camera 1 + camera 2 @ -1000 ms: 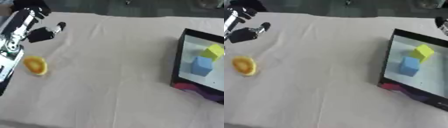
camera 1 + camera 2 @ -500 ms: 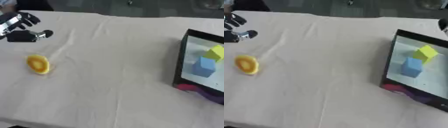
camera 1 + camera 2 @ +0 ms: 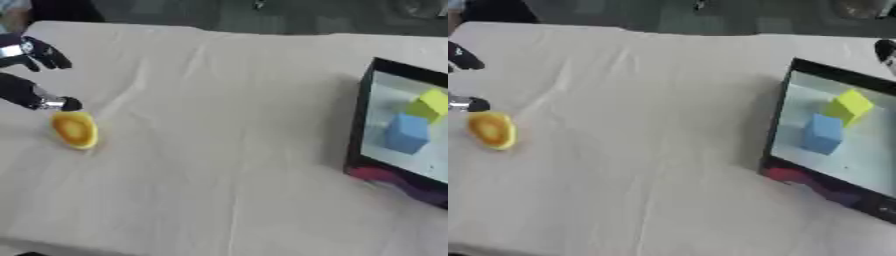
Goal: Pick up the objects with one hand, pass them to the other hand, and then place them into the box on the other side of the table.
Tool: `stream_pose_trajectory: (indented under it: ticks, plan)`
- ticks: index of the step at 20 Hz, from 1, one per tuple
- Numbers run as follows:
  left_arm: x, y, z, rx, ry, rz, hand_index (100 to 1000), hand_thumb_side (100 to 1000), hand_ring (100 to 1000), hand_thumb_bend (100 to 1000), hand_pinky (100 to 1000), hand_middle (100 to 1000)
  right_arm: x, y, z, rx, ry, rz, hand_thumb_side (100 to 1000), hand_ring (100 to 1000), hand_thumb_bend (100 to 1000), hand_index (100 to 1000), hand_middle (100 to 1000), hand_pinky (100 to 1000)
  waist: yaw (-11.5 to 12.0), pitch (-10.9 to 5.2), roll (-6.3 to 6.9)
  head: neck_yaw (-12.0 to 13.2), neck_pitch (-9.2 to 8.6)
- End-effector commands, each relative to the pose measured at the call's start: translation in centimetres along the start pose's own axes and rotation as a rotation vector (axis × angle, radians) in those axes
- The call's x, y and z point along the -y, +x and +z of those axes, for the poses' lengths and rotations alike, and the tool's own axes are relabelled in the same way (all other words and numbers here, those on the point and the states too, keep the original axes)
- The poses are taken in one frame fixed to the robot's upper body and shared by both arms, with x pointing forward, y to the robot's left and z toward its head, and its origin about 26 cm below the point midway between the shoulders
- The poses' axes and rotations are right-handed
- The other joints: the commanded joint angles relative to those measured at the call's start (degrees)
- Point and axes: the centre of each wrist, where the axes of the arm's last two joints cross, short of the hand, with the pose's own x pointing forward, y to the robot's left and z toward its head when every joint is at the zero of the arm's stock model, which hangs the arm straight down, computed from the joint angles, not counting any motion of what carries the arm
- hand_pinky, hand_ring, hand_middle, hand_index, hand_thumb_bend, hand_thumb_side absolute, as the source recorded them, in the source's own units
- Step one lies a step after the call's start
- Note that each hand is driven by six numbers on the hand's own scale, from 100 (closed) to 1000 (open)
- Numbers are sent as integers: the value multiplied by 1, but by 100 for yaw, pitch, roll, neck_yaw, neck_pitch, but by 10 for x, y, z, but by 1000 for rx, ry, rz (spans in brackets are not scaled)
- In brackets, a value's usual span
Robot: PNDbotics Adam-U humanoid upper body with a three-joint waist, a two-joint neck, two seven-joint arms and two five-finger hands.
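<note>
A yellow-orange rounded object [image 3: 74, 130] lies on the white cloth at the left side of the table. My left hand [image 3: 35, 95] hovers just above and behind it at the left edge, fingers spread open, one fingertip close to the object's top. A black-rimmed box [image 3: 360, 115] stands at the right edge. Inside it lie a blue cube [image 3: 405, 133] and a yellow cube [image 3: 431, 104]. A dark tip of my right hand [image 3: 885, 50] shows at the right edge above the box; its fingers are hidden.
The white cloth [image 3: 219, 150] covers the table, with creases running through the middle. A red and purple patch [image 3: 385, 177] marks the box's near outer side. The table's far edge meets a dark floor.
My left hand has moved toward the yellow-orange object. The whole picture has shifted, so the camera has moved. The cubes in the box have not moved.
</note>
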Motion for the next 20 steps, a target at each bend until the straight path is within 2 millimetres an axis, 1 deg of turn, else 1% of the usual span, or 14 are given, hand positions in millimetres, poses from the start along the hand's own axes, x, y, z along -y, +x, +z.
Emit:
stream_pose_trajectory:
  ticks: [1,6,7,10,15,19,20]
  plan:
    - [-17,-3,12,-22,-40,-76,811,363,853,689,841,772,10,7,-3,22,-17,38,412,1000,405,913,927,959,-15,-179,52,-1,-17]
    - [-19,-4,7,-28,-78,-118,799,212,853,717,838,771,9,6,-2,18,-13,41,414,1000,406,910,925,958,-28,-175,52,9,-34]
    - [-19,-5,6,-35,-76,-126,797,169,853,721,836,771,9,5,-2,17,-12,42,415,1000,407,909,925,958,-31,-174,51,9,-39]
    - [-17,-8,-2,-50,-72,-146,792,112,853,705,834,770,8,4,-1,10,-10,43,418,1000,408,907,924,958,-39,-171,46,5,-52]
    - [-12,-9,-17,-59,-80,-198,785,100,857,715,835,772,5,2,0,4,-3,45,420,1000,410,905,923,958,-63,-164,34,15,-58]
    - [-5,-12,-29,-66,-100,-215,779,100,854,674,830,765,4,0,1,1,0,45,423,1000,411,904,923,958,-74,-156,29,12,-48]
    - [-3,-13,-32,-67,-108,-218,777,100,855,683,830,765,3,0,1,-1,2,44,424,1000,411,904,923,958,-75,-156,30,19,-42]
